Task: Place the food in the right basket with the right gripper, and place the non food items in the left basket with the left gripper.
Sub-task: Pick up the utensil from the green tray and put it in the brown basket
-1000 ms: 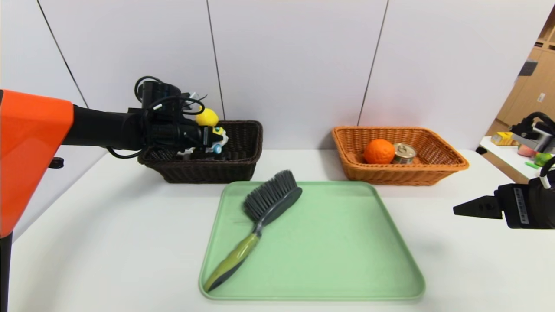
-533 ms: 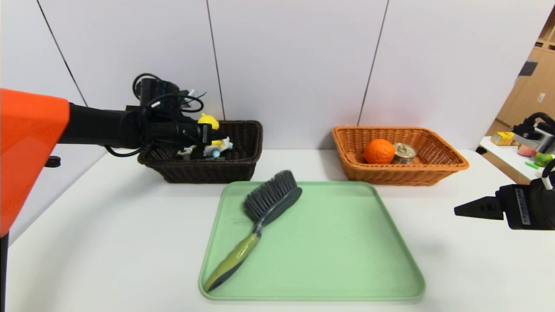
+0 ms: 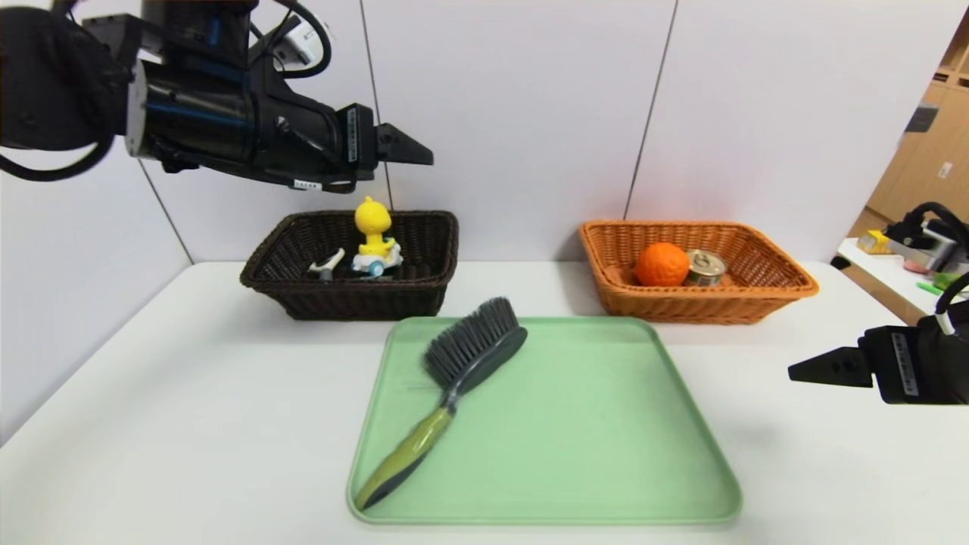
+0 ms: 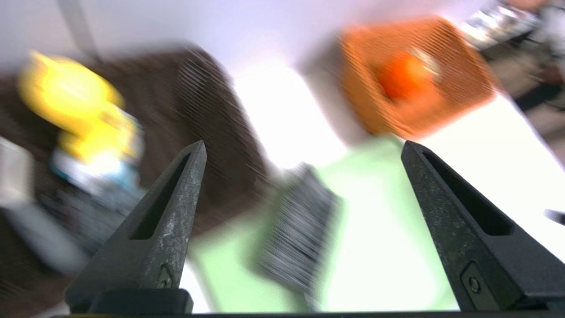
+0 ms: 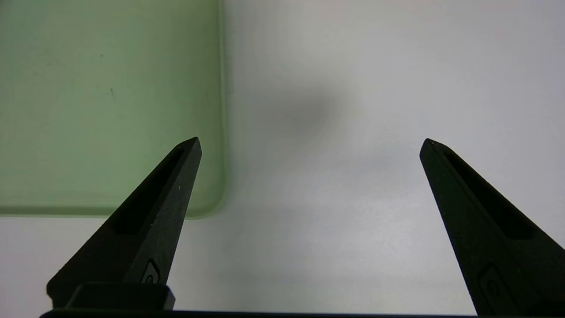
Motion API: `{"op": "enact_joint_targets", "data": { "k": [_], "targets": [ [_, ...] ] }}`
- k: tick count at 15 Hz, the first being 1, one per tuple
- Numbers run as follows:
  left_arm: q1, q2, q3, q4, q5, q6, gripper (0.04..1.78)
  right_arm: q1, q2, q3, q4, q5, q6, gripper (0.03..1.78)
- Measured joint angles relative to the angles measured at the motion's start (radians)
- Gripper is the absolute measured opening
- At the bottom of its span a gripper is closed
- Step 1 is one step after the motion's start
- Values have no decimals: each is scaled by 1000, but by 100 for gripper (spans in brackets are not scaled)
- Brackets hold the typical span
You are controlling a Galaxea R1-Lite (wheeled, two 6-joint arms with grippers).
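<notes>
The yellow duck toy (image 3: 374, 235) stands upright in the dark brown left basket (image 3: 424, 299), beside the white peeler (image 3: 327, 265). High above that basket my left gripper (image 3: 415, 151) hangs open and holds nothing; its wrist view shows the duck toy (image 4: 70, 104) and the brush (image 4: 298, 229) below its open fingers (image 4: 172, 207). The grey-bristled brush with the green handle (image 3: 454, 378) lies slantwise on the green tray (image 3: 606, 446). The orange fruit (image 3: 662, 264) and the tin can (image 3: 705, 268) sit in the light orange right basket (image 3: 772, 295). My right gripper (image 3: 795, 371) hovers open and holding nothing over the table to the right of the tray.
The tray's right edge (image 5: 212, 132) lies next to my right gripper (image 5: 309, 143), with bare white table under it. A side table with small objects (image 3: 901, 265) stands at the far right. A white wall rises behind both baskets.
My left gripper opened and let go of the duck toy, which now stands in the left basket. The left arm then rose well above the basket. The right arm barely moved.
</notes>
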Motion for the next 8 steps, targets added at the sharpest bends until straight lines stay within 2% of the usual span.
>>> {"op": "enact_joint_targets", "data": {
  "k": [2,3,5,8],
  "targets": [
    [-103,-70,25,117,33,-95,160,1,2,4,0,-1,2,171],
    [-149,-103,74,141,44,-95,161,1,2,7,0,-2,2,171],
    [-215,-151,198,142,71,-21,164,-2,2,11,0,-3,2,171],
    [-290,-194,411,61,161,132,166,-3,3,12,-1,-4,-2,171]
  ]
}}
